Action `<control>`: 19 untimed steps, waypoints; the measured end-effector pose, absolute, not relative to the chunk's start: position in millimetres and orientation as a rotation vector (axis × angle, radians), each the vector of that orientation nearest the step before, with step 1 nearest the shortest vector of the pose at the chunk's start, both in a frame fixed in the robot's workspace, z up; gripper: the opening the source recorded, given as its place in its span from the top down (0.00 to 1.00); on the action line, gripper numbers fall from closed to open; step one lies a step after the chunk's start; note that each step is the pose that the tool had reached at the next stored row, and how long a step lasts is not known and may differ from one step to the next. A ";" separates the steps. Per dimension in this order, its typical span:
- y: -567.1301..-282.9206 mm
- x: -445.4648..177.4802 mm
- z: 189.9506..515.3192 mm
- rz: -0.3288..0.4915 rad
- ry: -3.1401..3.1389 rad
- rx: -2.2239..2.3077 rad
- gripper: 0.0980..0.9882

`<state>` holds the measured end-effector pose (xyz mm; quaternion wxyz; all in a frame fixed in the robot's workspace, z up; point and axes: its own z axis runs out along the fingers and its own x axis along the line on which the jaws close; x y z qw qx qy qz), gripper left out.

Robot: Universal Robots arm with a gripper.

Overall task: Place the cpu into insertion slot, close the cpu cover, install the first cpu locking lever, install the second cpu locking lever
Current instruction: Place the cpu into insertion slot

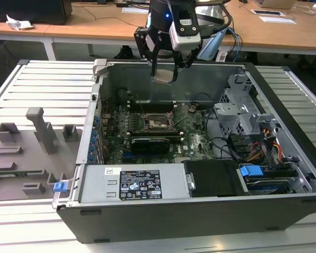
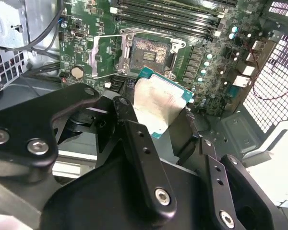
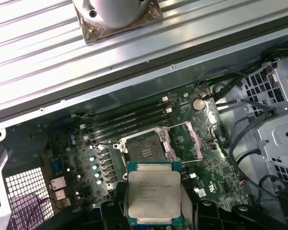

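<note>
Gripper [image 1: 164, 74]: black, two-fingered, hanging over the open computer case [image 1: 92, 138]; fingers [image 2: 126, 114] are pressed against opposite edges of the cpu [image 1: 164, 77], pinching it between them.

Cpu: square chip, silvery-grey metal top, green edge. Held in the air above the case, near its far wall in the exterior view, well apart from the motherboard [image 1: 196, 138] below. The metal top faces the camera in both wrist views.

Insertion slot [image 3: 145, 149]: square black socket with metal rim, on the motherboard; its centre is uncovered and holds no chip.

Cpu cover [image 2: 96, 56]: thin metal frame, swung open, standing just beside the slot along one of its sides.

Memory slots [image 3: 129, 120]: long, narrow, black, in parallel rows near the slot.

Graphics card [image 1: 150, 143]: long, black, near the slot in the exterior view.

Power supply [image 1: 131, 182]: grey box with label at the case's near wall.

Grey holder tray [image 1: 21, 153]: on the table at the exterior view's left, beside the case.
</note>
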<state>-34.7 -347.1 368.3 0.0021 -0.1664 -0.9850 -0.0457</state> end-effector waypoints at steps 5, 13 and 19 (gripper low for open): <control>-347.1 -34.7 368.3 -0.143 -3.082 -0.577 0.52; -347.2 -34.7 368.1 -0.144 -3.055 -0.728 0.52; -347.1 -34.7 367.9 -0.144 -3.031 -0.831 0.52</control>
